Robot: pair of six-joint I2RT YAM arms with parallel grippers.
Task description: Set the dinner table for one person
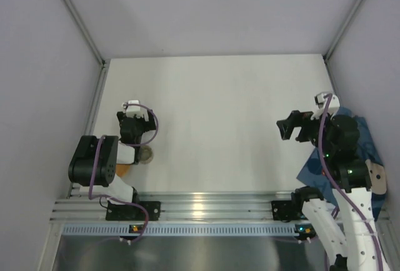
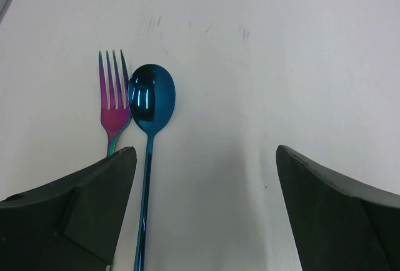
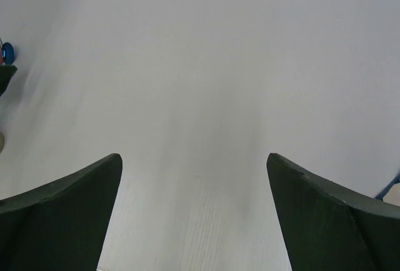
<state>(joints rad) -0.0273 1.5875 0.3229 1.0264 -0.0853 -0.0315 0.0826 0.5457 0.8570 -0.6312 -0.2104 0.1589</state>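
The white dinner table [image 1: 219,108] fills the top view. In the left wrist view an iridescent pink-purple fork [image 2: 112,90] and a shiny blue spoon [image 2: 150,102] lie side by side on it, heads pointing away. My left gripper [image 2: 206,149] is open and empty, hanging low over their handles. The fork's handle passes under the left finger, and the spoon's handle lies just inside it. In the top view the left gripper [image 1: 134,132] hides the cutlery. My right gripper [image 1: 289,127] is open and empty above bare table at the right, as its wrist view [image 3: 194,158] shows.
A dark-blue placemat [image 1: 312,166] lies at the right edge, partly under the right arm, with a tan shape [image 1: 375,177] on it. A small round greyish object [image 1: 145,153] and something orange [image 1: 122,170] sit by the left arm. A ribbed metal rail [image 1: 206,205] runs along the near edge.
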